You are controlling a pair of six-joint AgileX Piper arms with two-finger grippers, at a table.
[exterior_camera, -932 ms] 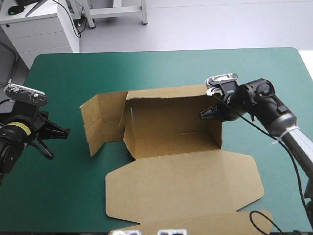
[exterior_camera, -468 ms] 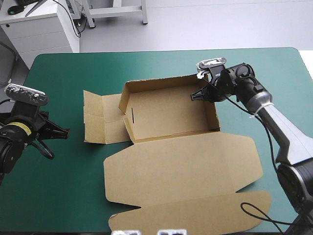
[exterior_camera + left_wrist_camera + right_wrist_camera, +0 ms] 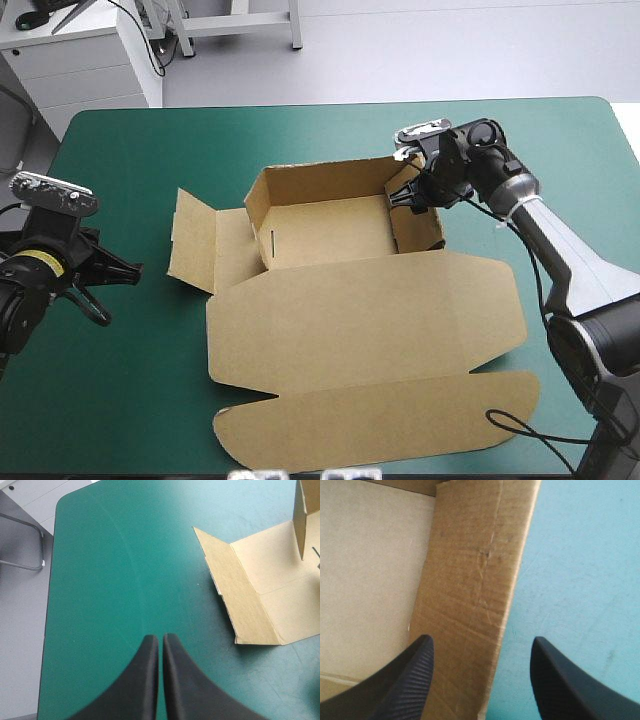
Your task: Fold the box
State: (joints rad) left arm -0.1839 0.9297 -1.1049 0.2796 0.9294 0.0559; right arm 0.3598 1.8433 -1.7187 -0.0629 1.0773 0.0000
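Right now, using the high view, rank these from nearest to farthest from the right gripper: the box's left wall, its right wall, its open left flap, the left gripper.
1. The right wall: between the right gripper's open fingers.
2. The left wall: across the tray.
3. The left flap: outside that wall.
4. The left gripper: shut, near the table's left edge.

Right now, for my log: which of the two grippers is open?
The right gripper, astride the box's raised right wall; the left gripper is shut, apart from the box.
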